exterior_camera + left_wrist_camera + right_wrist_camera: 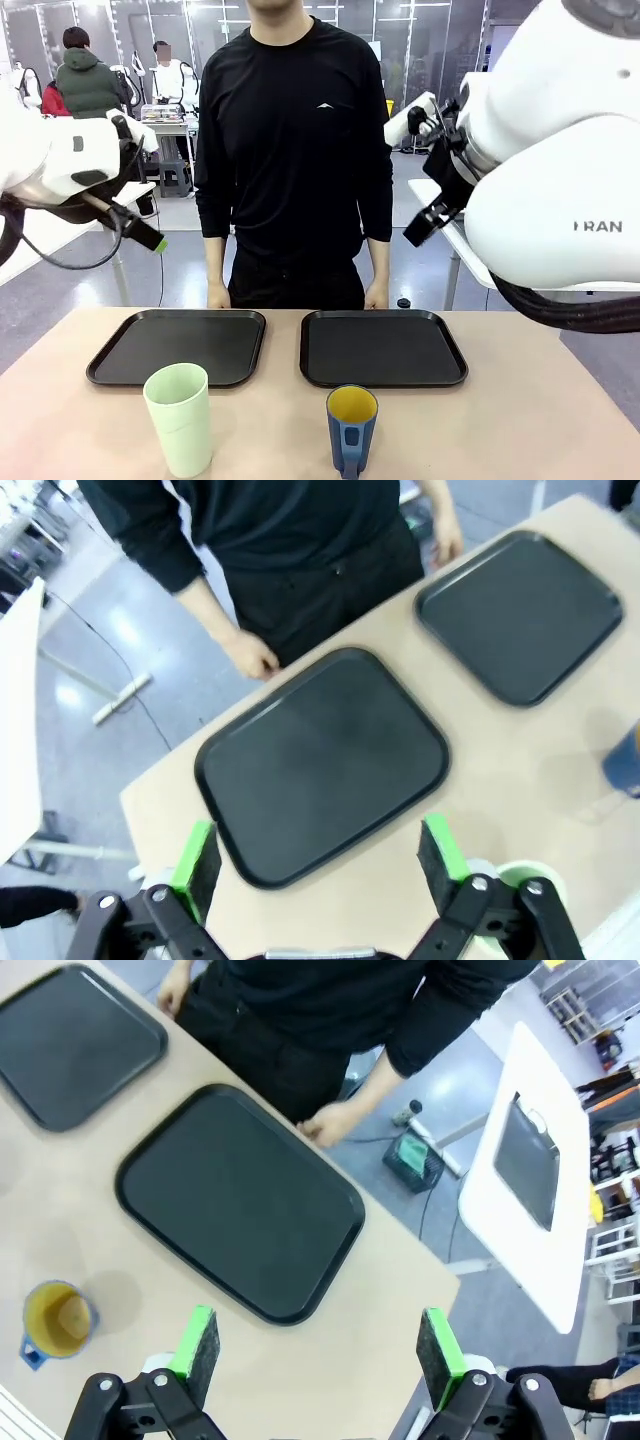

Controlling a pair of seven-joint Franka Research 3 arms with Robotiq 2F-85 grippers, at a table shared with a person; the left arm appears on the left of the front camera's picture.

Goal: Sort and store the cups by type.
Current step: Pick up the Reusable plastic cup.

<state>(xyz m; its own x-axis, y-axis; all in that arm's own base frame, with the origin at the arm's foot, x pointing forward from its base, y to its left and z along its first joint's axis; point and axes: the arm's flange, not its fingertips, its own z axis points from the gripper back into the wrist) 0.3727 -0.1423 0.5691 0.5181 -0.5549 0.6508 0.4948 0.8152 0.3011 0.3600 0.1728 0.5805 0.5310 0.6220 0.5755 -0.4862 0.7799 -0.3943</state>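
Note:
A tall mint-green tumbler (180, 418) stands upright near the table's front edge, left of centre. The short dark blue mug (351, 428), yellow inside, stands to its right with its handle toward the camera. Both arms are raised high above the table. In the left wrist view, my left gripper (320, 855) hangs open over the left tray (320, 760), and the tumbler's rim (528, 873) peeks out behind one finger. Nothing is between the fingers of my right gripper (320, 1345), which is open above the right tray (240, 1210); the mug (58, 1320) stands off to its left.
Two black trays, left (178, 346) and right (382, 346), lie side by side at the far edge. A person in black (292, 150) stands behind them, hands resting at the table's far edge. A white side table (525, 1180) stands beyond the right corner.

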